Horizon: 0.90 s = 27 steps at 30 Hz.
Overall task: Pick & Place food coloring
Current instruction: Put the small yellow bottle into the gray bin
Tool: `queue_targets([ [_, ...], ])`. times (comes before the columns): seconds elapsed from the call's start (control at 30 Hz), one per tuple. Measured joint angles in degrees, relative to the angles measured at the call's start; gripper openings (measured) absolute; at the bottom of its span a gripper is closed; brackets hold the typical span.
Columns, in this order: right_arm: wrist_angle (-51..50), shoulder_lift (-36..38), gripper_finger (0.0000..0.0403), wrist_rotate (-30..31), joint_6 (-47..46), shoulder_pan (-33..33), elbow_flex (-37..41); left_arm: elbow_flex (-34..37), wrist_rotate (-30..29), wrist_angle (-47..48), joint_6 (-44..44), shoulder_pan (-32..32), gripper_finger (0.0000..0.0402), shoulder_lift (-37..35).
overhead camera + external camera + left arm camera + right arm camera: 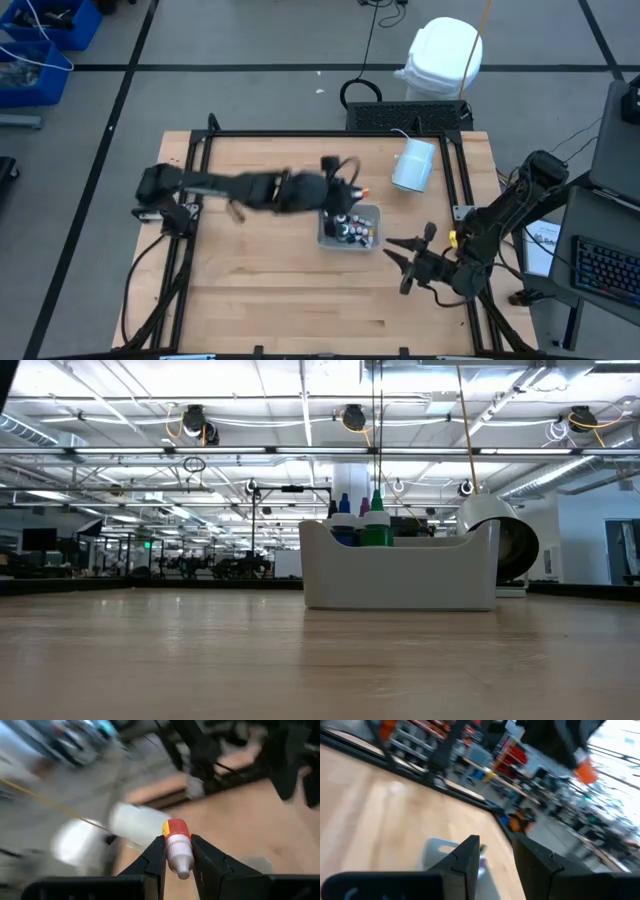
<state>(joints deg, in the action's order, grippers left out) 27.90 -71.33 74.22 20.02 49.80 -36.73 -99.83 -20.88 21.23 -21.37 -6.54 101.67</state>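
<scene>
Left gripper (178,862) pinches an orange-topped bottle (177,845), visible overhead

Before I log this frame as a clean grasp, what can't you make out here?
- High view: the left gripper is motion-blurred over the tray; its bottle shows only as an orange speck.
- High view: the bottles in the tray are too small to count.
- Low view: the tray wall hides all but the bottle tops.
- Left wrist view: the jaws clamp the red-capped bottle; the background is smeared.

the left arm (250,187) lay across the tray (327,235), blocking the way in from above and from the left; the white cylinder (414,165) stood near behind; bare table (270,290) lay in front.
</scene>
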Motion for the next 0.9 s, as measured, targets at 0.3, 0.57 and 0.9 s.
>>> queue_targets([
  [0.3,-5.1,0.0,0.0096,12.9,-1.9,1.1,0.0,-15.7,18.3,23.6,1.2,10.9,0.0073,14.2],
  [0.57,-2.7,1.6,0.0085,15.8,3.0,-0.3,0.0,-21.1,22.6,32.4,-3.8,9.7,0.0073,22.8],
  [0.9,-3.2,9.7,0.0048,15.8,1.4,0.8,4.1,-21.3,27.4,25.5,-2.4,7.0,0.0073,26.8],
])
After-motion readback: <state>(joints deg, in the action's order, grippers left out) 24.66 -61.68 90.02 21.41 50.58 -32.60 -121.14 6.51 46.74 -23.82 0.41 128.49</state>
